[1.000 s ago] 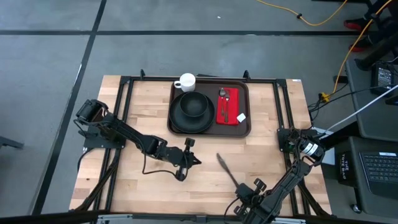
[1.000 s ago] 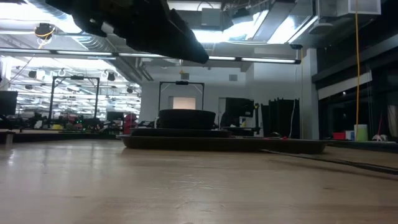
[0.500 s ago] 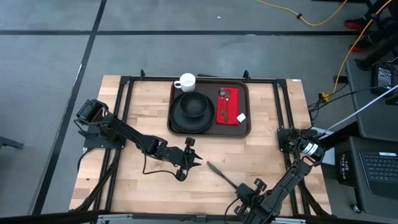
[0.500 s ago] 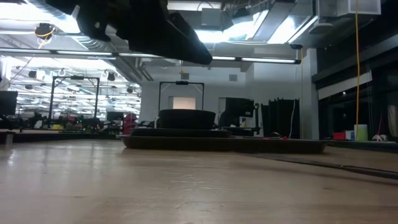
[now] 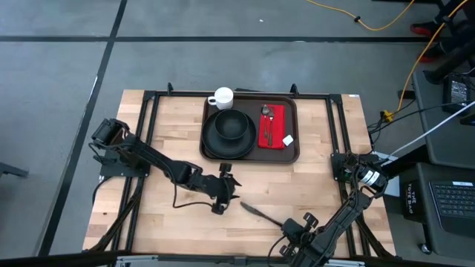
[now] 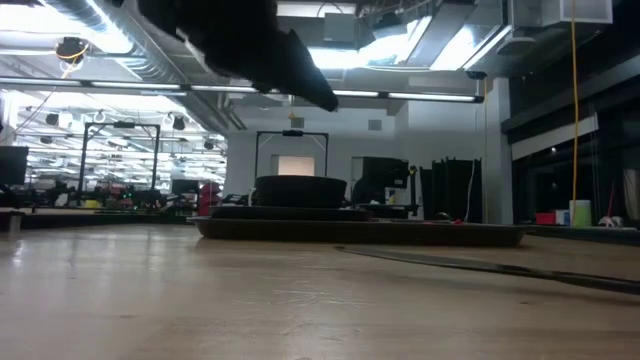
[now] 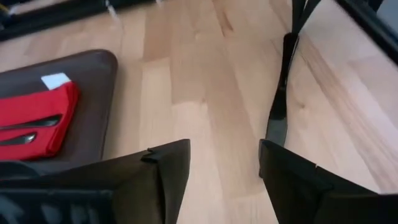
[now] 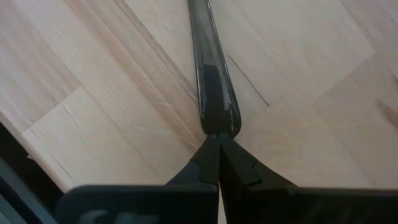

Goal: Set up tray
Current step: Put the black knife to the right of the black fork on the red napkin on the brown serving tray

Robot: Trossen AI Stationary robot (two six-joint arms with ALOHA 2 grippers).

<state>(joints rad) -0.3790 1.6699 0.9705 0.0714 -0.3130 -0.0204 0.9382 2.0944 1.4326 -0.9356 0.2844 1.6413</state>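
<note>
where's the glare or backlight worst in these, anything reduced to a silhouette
Low view: bright ceiling lights behind turn the arm overhead and the tray with its dishes into dark silhouettes. High view: even light, only soft shadows on the table. Right wrist view: a pale sheen runs along the dark utensil gripped by the right end effector.

Dark utensil (image 5: 260, 213), pinched at one end by right gripper (image 8: 214, 146), has swung: free end now lower and further left on the tabletop (image 5: 171, 133), lying flatter, near left gripper (image 5: 228, 194). Left gripper's fingers (image 7: 168, 165) have parted from closed to partly open; gripper shifted slightly right.
</note>
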